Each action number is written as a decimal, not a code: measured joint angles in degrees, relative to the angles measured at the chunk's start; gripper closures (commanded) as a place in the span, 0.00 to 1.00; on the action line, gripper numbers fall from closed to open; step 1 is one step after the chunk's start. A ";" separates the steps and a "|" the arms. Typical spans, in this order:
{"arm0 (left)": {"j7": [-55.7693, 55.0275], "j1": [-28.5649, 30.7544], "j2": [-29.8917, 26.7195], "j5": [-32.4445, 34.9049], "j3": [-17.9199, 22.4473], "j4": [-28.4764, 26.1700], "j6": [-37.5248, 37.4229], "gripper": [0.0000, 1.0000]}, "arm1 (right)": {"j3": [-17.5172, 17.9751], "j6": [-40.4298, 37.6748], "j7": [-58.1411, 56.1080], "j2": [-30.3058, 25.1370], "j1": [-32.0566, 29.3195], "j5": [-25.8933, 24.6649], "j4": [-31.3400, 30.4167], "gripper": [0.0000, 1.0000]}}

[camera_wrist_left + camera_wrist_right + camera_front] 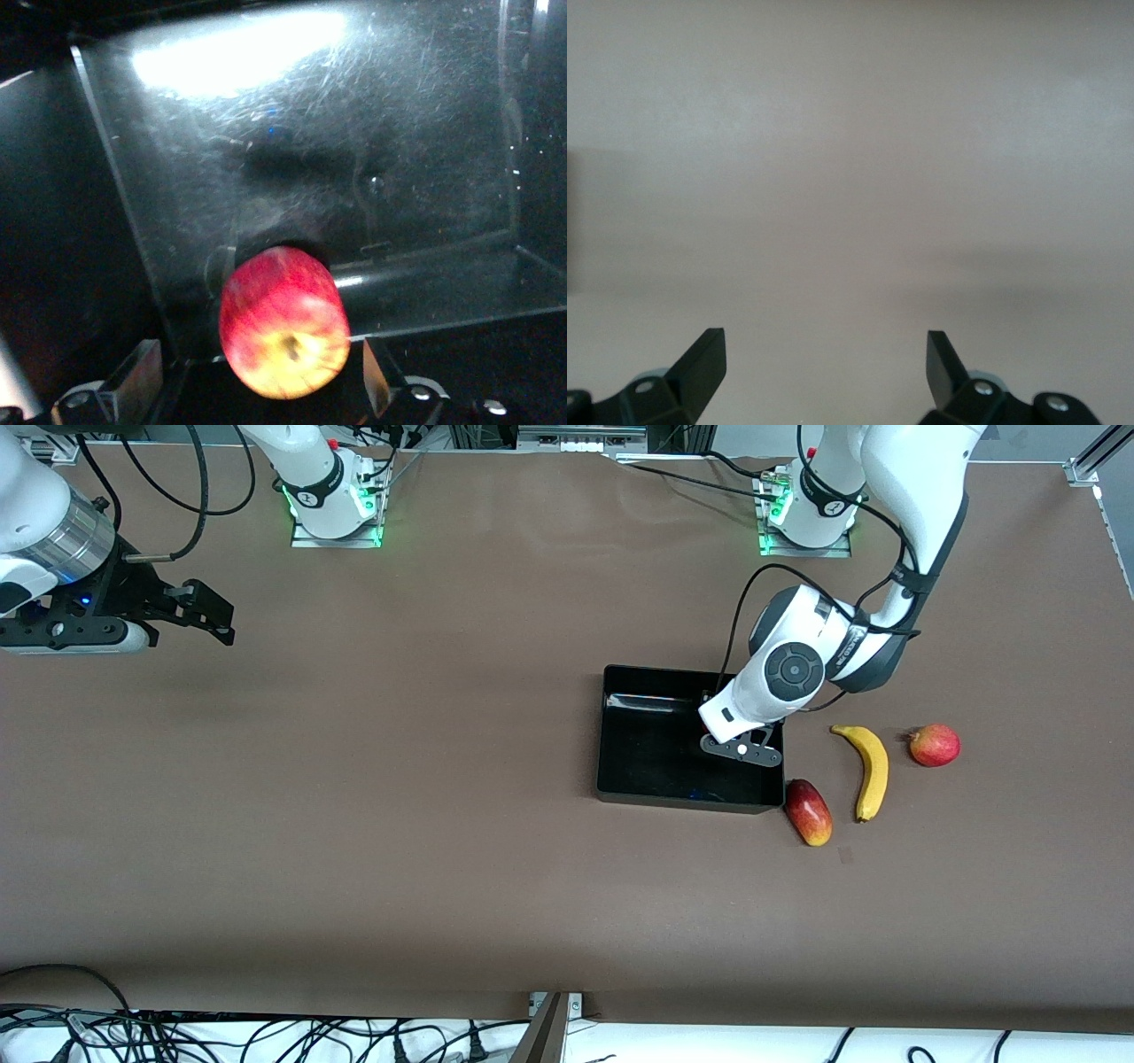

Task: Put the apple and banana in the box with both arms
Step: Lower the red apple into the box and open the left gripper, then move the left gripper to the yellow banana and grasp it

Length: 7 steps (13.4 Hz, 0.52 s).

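Note:
My left gripper [740,746] is down inside the black box [620,779], at the end toward the left arm. In the left wrist view its fingers [142,363] stand open. The red apple [283,323], its pale yellow stem patch showing, lies between them with a gap on each side, against the box's scratched floor [354,133]. In the front view the wrist hides the apple. The yellow banana [871,771] lies on the table beside the box, toward the left arm's end. My right gripper [217,615] waits open and empty over bare table [824,363].
An oblong red-and-yellow fruit [808,811] lies just off the box's corner nearest the front camera. A round red-orange fruit [935,745] lies beside the banana, farther toward the left arm's end. The brown table [399,824] stretches wide between the box and the right gripper.

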 measured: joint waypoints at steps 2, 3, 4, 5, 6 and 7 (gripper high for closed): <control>-0.06 0.31 -2.40 0.33 0.67 5.02 -9.89 0.00 | -0.01 0.00 0.00 0.04 -0.07 -0.03 0.00 0.00; -0.07 0.81 -3.34 1.64 1.22 8.36 -15.01 0.00 | -0.01 0.00 0.00 0.05 -0.09 -0.03 0.00 0.00; -0.07 1.84 -3.89 4.32 1.69 11.36 -18.91 0.00 | -0.01 0.00 0.00 0.05 -0.10 -0.03 0.00 0.00; -0.06 3.33 -3.93 7.74 1.99 13.26 -20.85 0.00 | -0.01 0.00 0.00 0.06 -0.10 -0.04 0.00 0.00; 0.29 5.31 -3.53 11.05 2.13 14.08 -21.21 0.00 | -0.02 0.00 0.00 0.06 -0.11 -0.04 0.00 0.00; 1.63 7.35 -2.64 13.03 2.19 14.56 -21.13 0.00 | -0.02 0.00 0.00 0.07 -0.12 -0.04 0.01 0.00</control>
